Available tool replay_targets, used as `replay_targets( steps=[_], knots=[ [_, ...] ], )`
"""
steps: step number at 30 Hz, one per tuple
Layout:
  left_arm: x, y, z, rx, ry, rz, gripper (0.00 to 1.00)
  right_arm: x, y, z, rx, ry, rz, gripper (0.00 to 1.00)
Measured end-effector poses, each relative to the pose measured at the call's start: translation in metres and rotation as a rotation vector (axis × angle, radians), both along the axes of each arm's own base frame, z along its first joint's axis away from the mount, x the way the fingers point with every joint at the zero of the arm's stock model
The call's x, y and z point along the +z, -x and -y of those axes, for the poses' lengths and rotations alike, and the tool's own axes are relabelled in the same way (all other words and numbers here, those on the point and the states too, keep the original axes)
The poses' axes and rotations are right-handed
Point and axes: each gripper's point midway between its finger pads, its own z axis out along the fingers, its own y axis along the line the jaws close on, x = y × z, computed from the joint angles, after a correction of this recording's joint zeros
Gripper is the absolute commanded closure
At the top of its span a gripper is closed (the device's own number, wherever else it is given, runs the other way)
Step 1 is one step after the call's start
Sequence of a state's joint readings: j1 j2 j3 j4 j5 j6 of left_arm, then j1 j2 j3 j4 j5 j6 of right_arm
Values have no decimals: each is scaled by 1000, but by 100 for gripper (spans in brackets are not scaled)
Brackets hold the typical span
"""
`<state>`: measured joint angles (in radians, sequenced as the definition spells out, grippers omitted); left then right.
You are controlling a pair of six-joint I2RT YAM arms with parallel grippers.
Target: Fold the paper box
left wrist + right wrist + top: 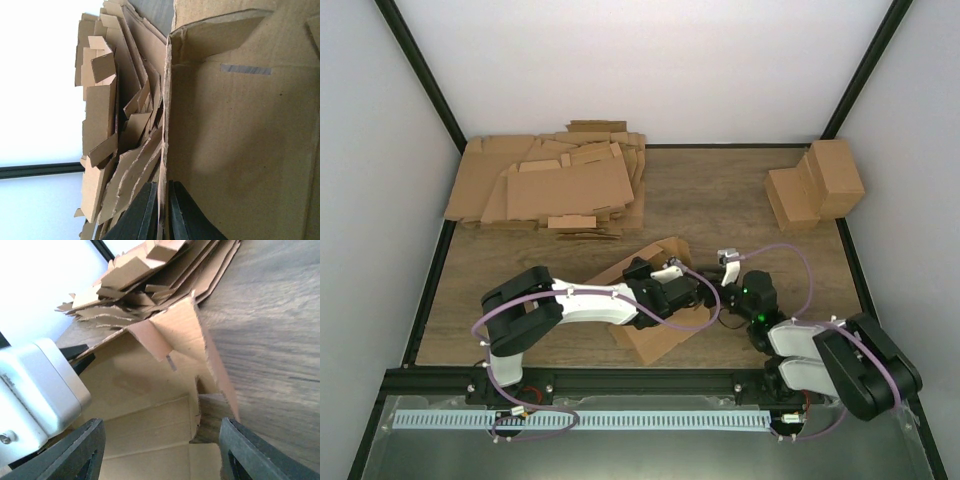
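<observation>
Fingers [145, 217] of L gripper [670, 270] are clamped on a thin upright wall of the paper box [650, 345], card edge pinched betw. the pads. R gripper [160, 430] has its fingers [75, 450] spread wide w/ nothing held; box floor lies just ahead of them.

Box sits approx. centre of table [740, 210], a bit toward 6 o'clock, betw. the two arms. Heap of flat sheets [550, 185] is at 10–11 o'clock, finished boxes [815, 185] at 1–2 o'clock, both well apart from it.

Progress, as I judge it: early-to-mid. One wall is up w/ a corner flap bent inward (R wrist view). Floor panel lies flat, other flaps look splayed, nothing closed. Left to do: raise remaining walls, tuck flaps, close up.

Pose: L arm stretches from its base at 7 o'clock across toward 3 o'clock, wrist rolled so the gripped wall runs vertical in its cam. R arm is folded back from its 5 o'clock base, wrist low, aimed approx. 10 o'clock at the box's 3 o'clock end, near L gripper.
</observation>
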<state>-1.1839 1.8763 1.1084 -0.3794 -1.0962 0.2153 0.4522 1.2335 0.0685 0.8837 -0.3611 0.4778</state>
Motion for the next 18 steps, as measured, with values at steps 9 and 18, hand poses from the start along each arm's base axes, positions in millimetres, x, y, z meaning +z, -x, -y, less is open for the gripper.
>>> replay_targets(
  steps=[9,18],
  knots=[
    [0,0,1,-3,-1,0,91,18,-14,28,-76,-58,30,34],
    [0,0,1,-4,-1,-1,91,7,-52,48,-98,-101,-89,50]
  ],
)
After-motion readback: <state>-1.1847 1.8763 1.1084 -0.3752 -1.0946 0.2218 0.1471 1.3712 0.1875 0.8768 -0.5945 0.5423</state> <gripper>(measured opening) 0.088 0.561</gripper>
